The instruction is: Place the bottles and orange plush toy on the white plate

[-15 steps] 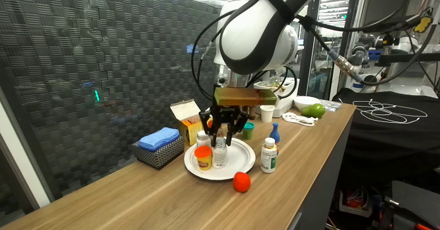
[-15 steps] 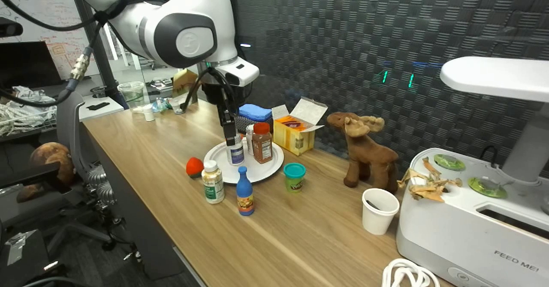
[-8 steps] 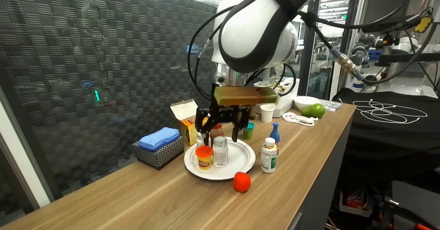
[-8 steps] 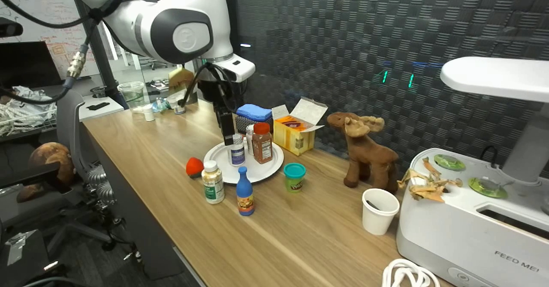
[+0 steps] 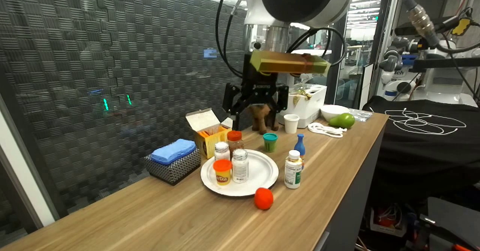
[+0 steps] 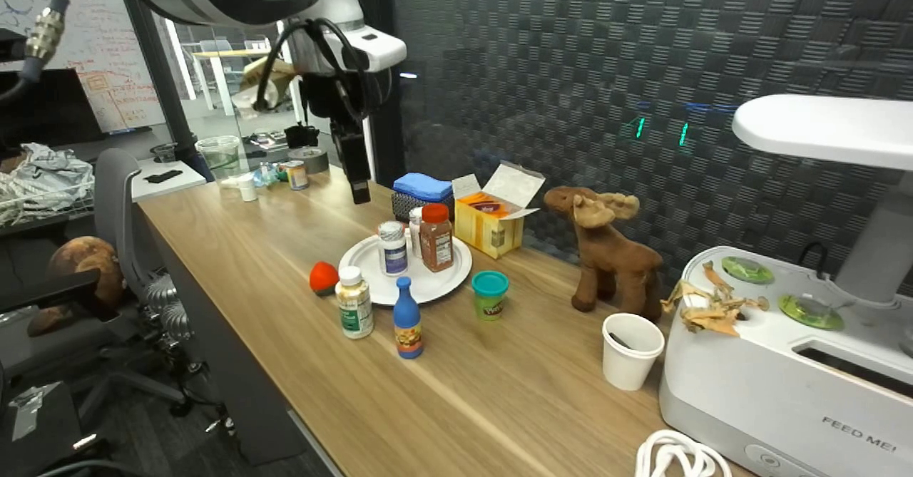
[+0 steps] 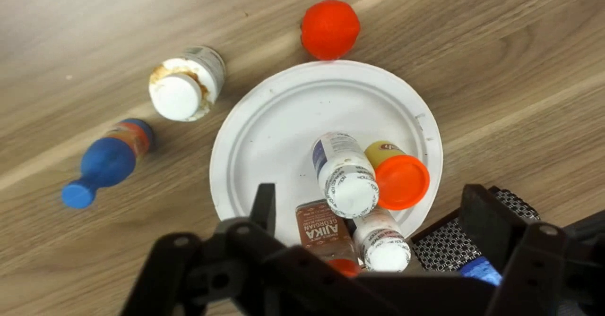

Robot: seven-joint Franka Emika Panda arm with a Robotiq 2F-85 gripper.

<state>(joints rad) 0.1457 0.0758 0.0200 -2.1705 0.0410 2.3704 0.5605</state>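
We've got the white bottle with the purple-blue label upright on the white plate, long axis vertical, cap aimed up, and above it hangs the gripper, fingers spread wide, well apart from the caps. Nearer the palm in our wrist view, the second white bottle and the red-capped seasoning bottle stand just as straight, caps skyward. Just beside that first bottle sits the Play-Doh tub, orange lid up. Out past the rim, on the side away from the palm, there's the orange plush toy, low on the wooden table, just beside the plate: roundish, narrower end up, hardly a long axis to call! Swing out past one finger and we find the green-labelled bottle, vertical, white cap on top, with the blue bottle near it, also upright, slim neck pointing straight up. Over toward the opposite finger, lower than the gripper, sits the dark patterned box with a blue cloth on top, and near that the yellow carton, flaps raised.
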